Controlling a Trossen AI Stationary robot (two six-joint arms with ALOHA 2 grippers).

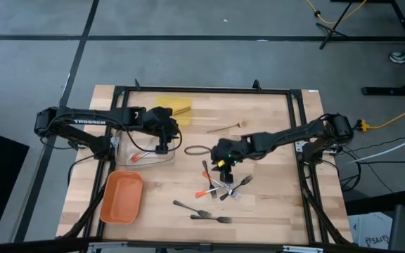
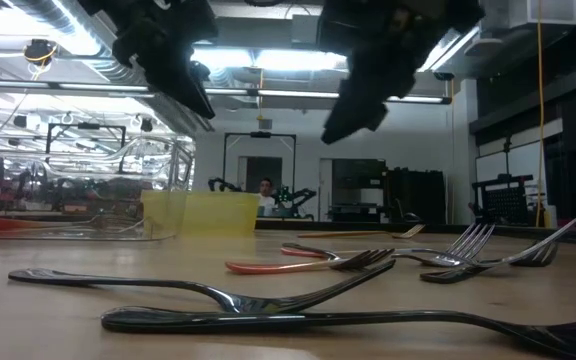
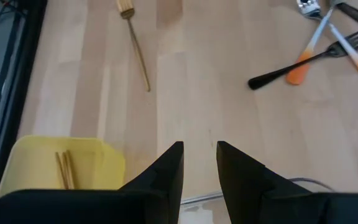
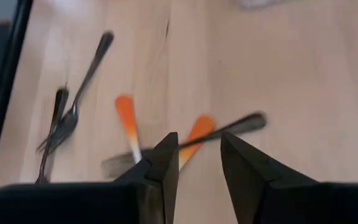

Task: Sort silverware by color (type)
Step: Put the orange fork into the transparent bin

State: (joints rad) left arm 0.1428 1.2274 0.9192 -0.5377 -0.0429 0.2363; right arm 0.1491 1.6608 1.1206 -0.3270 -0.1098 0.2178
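High view: the left gripper (image 1: 162, 147) hangs over the clear tray (image 1: 145, 156), which holds one orange-tipped piece. The yellow tray (image 1: 174, 107) sits at the far side and the orange tray (image 1: 121, 197) near-left looks empty. One wooden utensil (image 1: 225, 127) lies loose mid-counter.

Low view: two dark forks (image 2: 268, 305) lie nearest – sorting seems barely begun.

Left wrist view: jaws released and empty; two wooden sticks rest in the yellow tray.

Right wrist view: the right gripper (image 4: 199, 165), jaws parted and grasping nothing, hovers over two orange-tipped utensils (image 4: 128, 124) crossed by a dark one.
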